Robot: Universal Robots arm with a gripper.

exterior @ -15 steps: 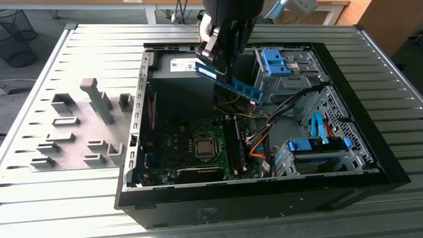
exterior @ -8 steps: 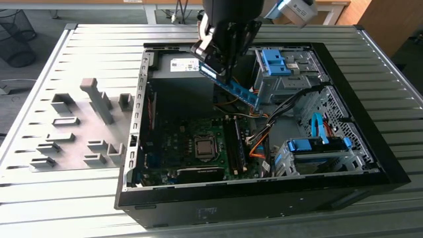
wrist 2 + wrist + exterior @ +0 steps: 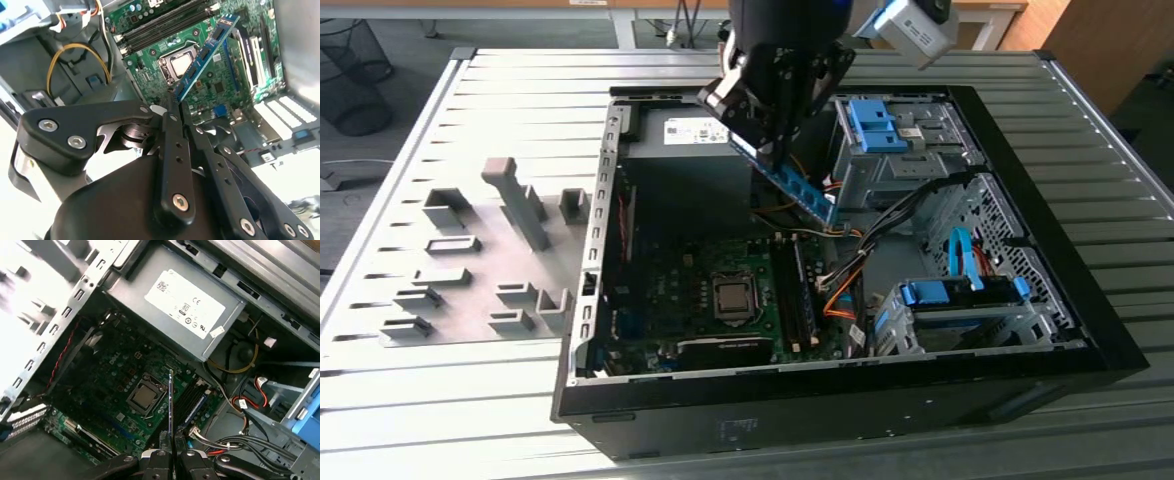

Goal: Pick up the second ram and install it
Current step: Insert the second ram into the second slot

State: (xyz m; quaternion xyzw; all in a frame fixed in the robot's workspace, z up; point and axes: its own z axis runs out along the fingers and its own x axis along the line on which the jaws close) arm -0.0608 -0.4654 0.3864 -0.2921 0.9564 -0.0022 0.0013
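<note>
While the claw [image 3: 171,100] pinches shut on the second ram [image 3: 205,52], the stick hangs tilted in the air above the motherboard [image 3: 700,270], apart from its black slots [image 3: 790,290], inside the open computer case [image 3: 1067,330] on the bench [image 3: 480,400].

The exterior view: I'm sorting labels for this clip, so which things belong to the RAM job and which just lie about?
In the job:
- long flat blue circuit-board RAM stick, held over the open case
- black gripper, shut on it
- long black motherboard slots

Lying about:
- grey plastic fixture blocks
- blue plastic drive brackets
- grey metal power supply box
</note>
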